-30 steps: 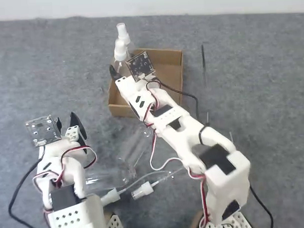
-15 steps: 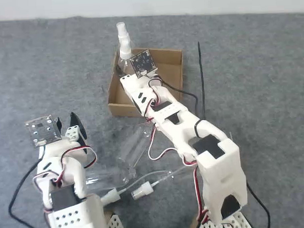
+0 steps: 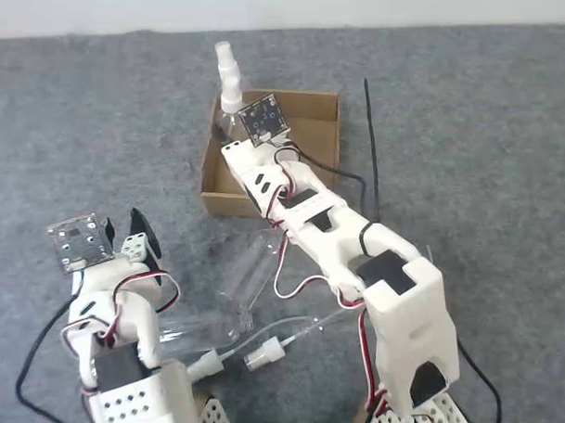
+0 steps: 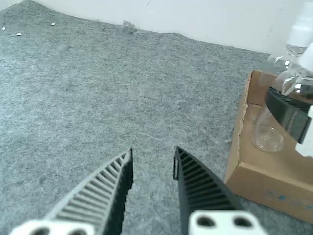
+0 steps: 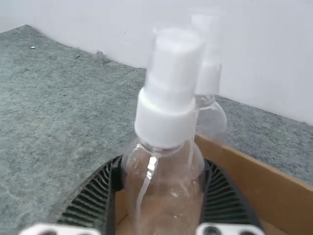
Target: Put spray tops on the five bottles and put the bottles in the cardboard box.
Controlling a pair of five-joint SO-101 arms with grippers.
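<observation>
Two bottles with white spray tops stand upright at the far left corner of the cardboard box (image 3: 321, 127). The right hand (image 5: 159, 181) is closed on the nearer bottle (image 5: 164, 147), one black finger pressed against each side of its clear body below the spray top (image 5: 168, 88). The second bottle (image 5: 208, 107) stands just behind it, close to the box wall. From the left wrist view, the gripped bottle's base sits low inside the box, though it is unclear whether it touches the box floor.

The left hand (image 4: 152, 164) is open, its two ribbed fingers apart with nothing between them, hanging over bare grey table (image 3: 465, 122) well to the left of the box.

Between the two arm bases, near the front edge, two clear uncapped bottles lie on their sides: one (image 3: 250, 268) just beside the right arm, the other (image 3: 203, 327) closer to the left arm's base. Two loose spray tops (image 3: 265, 354) with thin tubes lie next to them.
</observation>
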